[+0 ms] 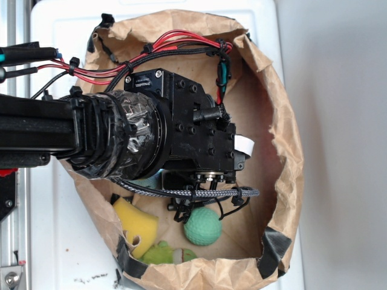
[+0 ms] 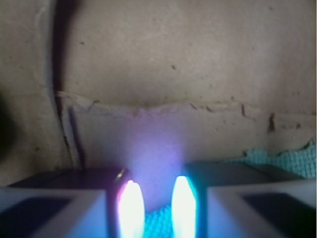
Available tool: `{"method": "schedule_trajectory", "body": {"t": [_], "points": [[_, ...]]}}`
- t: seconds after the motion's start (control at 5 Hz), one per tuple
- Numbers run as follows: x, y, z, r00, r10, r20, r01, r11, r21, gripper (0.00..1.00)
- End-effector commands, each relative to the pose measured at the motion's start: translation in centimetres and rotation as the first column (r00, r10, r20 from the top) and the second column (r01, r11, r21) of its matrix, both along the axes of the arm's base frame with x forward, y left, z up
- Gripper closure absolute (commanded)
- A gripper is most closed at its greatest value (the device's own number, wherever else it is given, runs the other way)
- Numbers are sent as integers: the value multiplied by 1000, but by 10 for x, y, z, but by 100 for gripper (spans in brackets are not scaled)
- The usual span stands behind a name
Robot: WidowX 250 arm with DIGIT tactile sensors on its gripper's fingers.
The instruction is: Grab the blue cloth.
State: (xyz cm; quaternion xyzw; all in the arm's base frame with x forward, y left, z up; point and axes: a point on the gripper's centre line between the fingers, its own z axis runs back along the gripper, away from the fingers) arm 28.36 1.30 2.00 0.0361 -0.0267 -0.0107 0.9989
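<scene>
The blue cloth [image 2: 159, 221] is a fuzzy teal terry piece. In the wrist view a fold of it sits between my two glowing fingertips, and more of it lies on the brown paper floor at the right [image 2: 296, 162]. My gripper [image 2: 157, 188] is low over the bag floor, its jaws drawn close with the cloth pinched in the narrow gap. In the exterior view the black arm [image 1: 181, 127] reaches into the bag from the left and covers both the gripper's fingers and the cloth.
A crumpled brown paper bag [image 1: 291, 151] walls in the work area. At its near end lie a textured green ball [image 1: 202, 226], a yellow sponge [image 1: 136, 223] and a small green toy [image 1: 164, 252]. Red and black cables [image 1: 181, 43] run along the arm.
</scene>
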Motion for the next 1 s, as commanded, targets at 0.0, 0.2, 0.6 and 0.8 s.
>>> {"method": "schedule_trajectory", "body": {"t": [0.0,0.2,0.6,0.8], "points": [[9,1,28,995,-44,88,45,999,-4,100],[7,7,43,993,-36,110,40,999,-36,100],[-9,16,73,988,-54,142,67,994,-85,100],[-8,29,66,993,-19,113,26,998,-60,0]]}}
